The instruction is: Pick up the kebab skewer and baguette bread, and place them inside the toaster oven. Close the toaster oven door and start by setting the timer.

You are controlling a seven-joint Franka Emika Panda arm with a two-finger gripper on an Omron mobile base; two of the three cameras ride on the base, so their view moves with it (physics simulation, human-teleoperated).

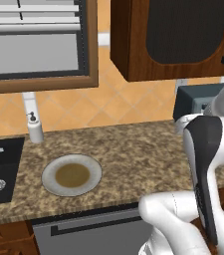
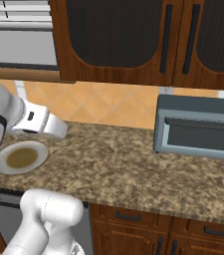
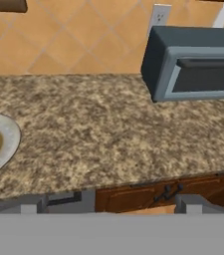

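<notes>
The grey-blue toaster oven (image 2: 198, 130) stands at the back right of the granite counter, also seen in the left base view (image 1: 195, 99) and the hand view (image 3: 198, 64). Its door (image 2: 199, 137) is shut, with the bar handle (image 3: 208, 63) along the top of the dark glass. My gripper (image 3: 111, 205) hovers open over the counter's front edge, left of the oven, with nothing between its fingertips (image 3: 30, 204). The kebab skewer and baguette bread are out of view. A round grey plate (image 1: 96, 172) with a brown centre and nothing on it lies to the left.
A soap dispenser (image 1: 34, 128) and a dark sink (image 1: 1, 169) sit left of the plate (image 2: 43, 152). Wooden wall cabinets (image 2: 133, 40) hang above the counter. Drawers (image 2: 133, 218) and a dishwasher front (image 1: 93, 231) lie below its edge. Bare granite (image 3: 98, 129) spans between plate and oven.
</notes>
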